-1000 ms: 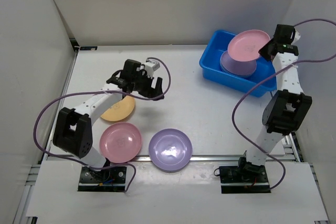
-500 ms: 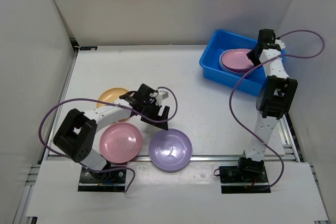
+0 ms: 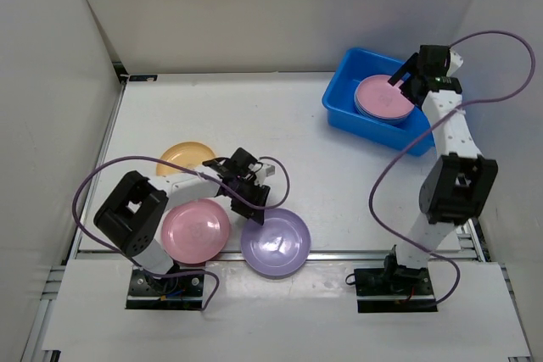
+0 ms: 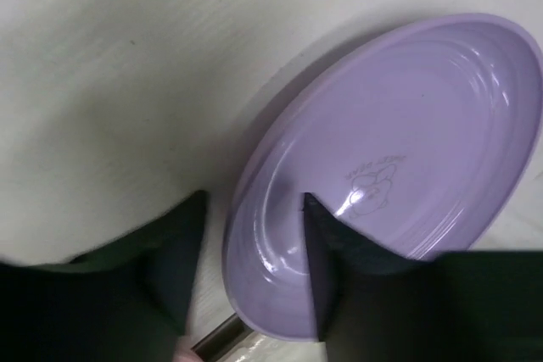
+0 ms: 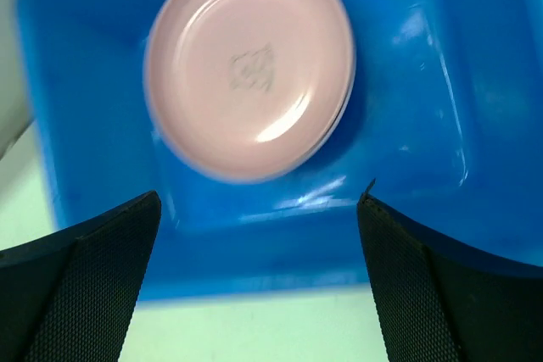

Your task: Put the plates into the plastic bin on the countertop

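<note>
On the countertop (image 3: 254, 116) a purple plate (image 3: 280, 243) (image 4: 407, 125) lies at the front. A pink plate (image 3: 196, 230) sits to its left and a yellow-orange plate (image 3: 182, 155) behind that. My left gripper (image 3: 251, 201) (image 4: 254, 201) straddles the purple plate's back-left rim. One finger rests inside the plate, the other stands outside with a sliver of table showing. My right gripper (image 3: 405, 76) (image 5: 259, 201) hangs wide open and empty over the blue plastic bin (image 3: 338, 101) (image 5: 424, 125). A pink plate (image 3: 382, 95) (image 5: 250, 74) lies flat in the bin on another plate.
White walls enclose the table on the left, back and right. A metal rail (image 3: 339, 253) runs along the front edge, just below the purple plate. Purple cables loop from both arms. The bin stands at the back right, angled against the right wall.
My left gripper moved toward the front and down to the purple plate's rim and its jaws narrowed. My right gripper let the pink plate drop flat into the bin and opened wide.
</note>
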